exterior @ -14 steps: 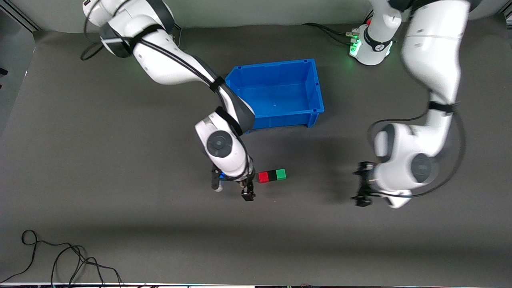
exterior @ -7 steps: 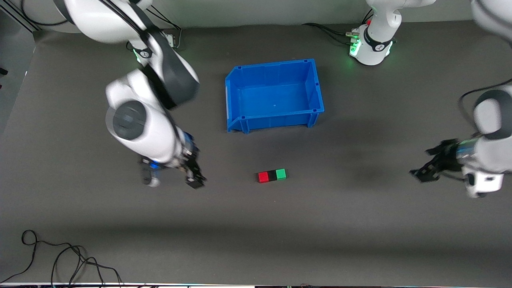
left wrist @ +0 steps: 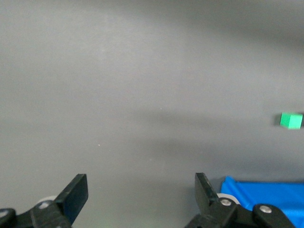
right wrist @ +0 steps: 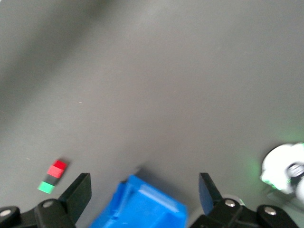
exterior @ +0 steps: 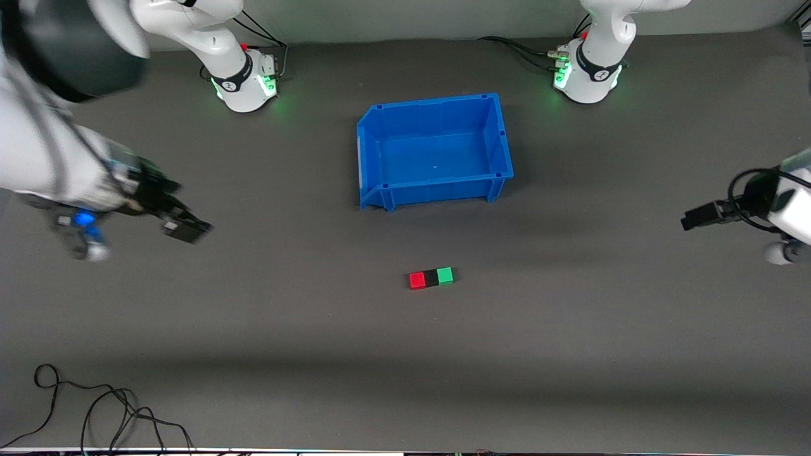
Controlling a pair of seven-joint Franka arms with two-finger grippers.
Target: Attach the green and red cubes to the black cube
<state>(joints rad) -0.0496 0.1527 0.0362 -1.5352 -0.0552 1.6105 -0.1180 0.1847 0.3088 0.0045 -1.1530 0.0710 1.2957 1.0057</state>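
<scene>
Black cube (exterior: 431,277) sits on the grey table (exterior: 570,354) as the middle piece of a short row: the red cube (exterior: 417,280) touches it on the side toward the right arm's end, and the green cube (exterior: 445,275) touches it on the side toward the left arm's end. You will find the row nearer the front camera than the blue bin (exterior: 434,150), well apart from it. No brand, label or writing can be read on the cubes or the bin.

Your right gripper (exterior: 184,227) hangs over bare table at the right arm's end, well away from the row; its wrist view shows the jaws spread wide with nothing between them. Your left gripper (exterior: 696,218) hangs over the table's left-arm end, also spread wide and holding nothing. A loose black cable (exterior: 95,405) lies near the table's front edge.
</scene>
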